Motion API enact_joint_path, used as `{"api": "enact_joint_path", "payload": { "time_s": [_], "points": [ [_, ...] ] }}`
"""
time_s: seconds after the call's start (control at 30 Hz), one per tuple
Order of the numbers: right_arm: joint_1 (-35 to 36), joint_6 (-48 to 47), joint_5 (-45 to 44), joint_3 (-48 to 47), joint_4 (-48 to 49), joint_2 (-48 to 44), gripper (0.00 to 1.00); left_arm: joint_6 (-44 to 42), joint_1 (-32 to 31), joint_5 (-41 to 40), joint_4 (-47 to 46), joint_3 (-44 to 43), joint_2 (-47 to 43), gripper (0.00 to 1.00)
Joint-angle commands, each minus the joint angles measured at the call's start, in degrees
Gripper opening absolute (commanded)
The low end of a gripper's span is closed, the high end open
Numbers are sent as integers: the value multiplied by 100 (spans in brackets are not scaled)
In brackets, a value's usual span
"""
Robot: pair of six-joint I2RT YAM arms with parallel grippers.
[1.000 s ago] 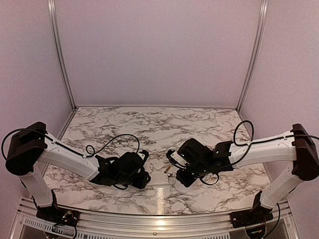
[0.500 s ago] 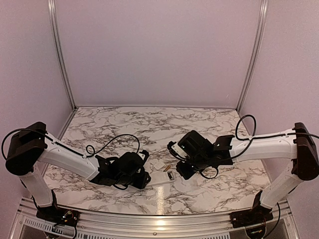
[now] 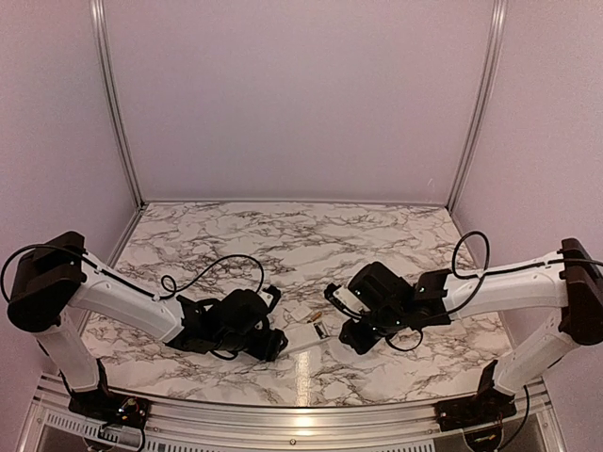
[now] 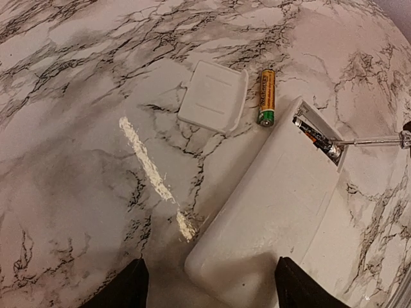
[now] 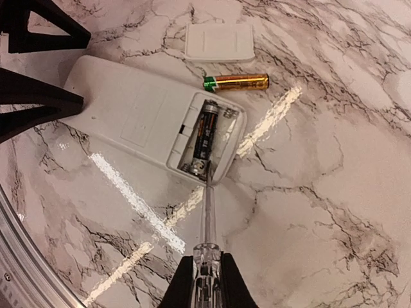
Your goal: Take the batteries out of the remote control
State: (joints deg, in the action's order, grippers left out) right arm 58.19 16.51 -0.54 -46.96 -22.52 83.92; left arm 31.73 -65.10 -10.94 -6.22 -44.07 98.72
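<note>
at the near edge of the marble table [image 5: 334, 192], the right gripper [image 5: 203, 273] is clamped on the clear handle of a thin, metal-shafted pry tool [image 5: 206, 205]. the tool's tip rests at the near end of the dark battery [image 5: 205, 131].

that cell lies in the open bay of the remote control [image 5: 122, 109], a white slab lying back side up. the slot beside the cell looks bare, its contacts showing.

the slab's other end sits between the fingers of the left gripper [image 4: 210, 279], whose jaws stand wide. from the left wrist we see a strip of bare marble between one finger and the slab, while the other finger meets the slab's edge. we cannot tell whether it presses.

just past the bay end of the remote, and apart from it, the gold battery [image 5: 239, 81] lies on its side on the marble. farther back, the detached back panel [image 5: 219, 42] lies flat, near that battery.

by our reading the job is about half done: the cover is off and one cell is out. the dark cell has yet to be levered up and taken clear.
</note>
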Motion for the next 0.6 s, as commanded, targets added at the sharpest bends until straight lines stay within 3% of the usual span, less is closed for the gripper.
{"api": "enact_joint_path", "payload": {
  "time_s": [0.0,0.1,0.23,0.37,0.57],
  "points": [
    [-23,142,221,278,426,-221,0,-417,-53,-59,-75,188,-255,74],
    [-32,85,253,285,475,-208,0,-774,-104,-396,-128,184,-338,75],
    [-27,-44,303,153,352,-112,0,-1539,-256,-846,-619,517,-590,69],
    [-27,-172,316,108,307,-57,0,-2382,-257,-48,-597,553,-740,73],
    [-27,-295,317,123,369,-27,0,-3341,-258,108,-143,235,-468,80]
  ]
}}
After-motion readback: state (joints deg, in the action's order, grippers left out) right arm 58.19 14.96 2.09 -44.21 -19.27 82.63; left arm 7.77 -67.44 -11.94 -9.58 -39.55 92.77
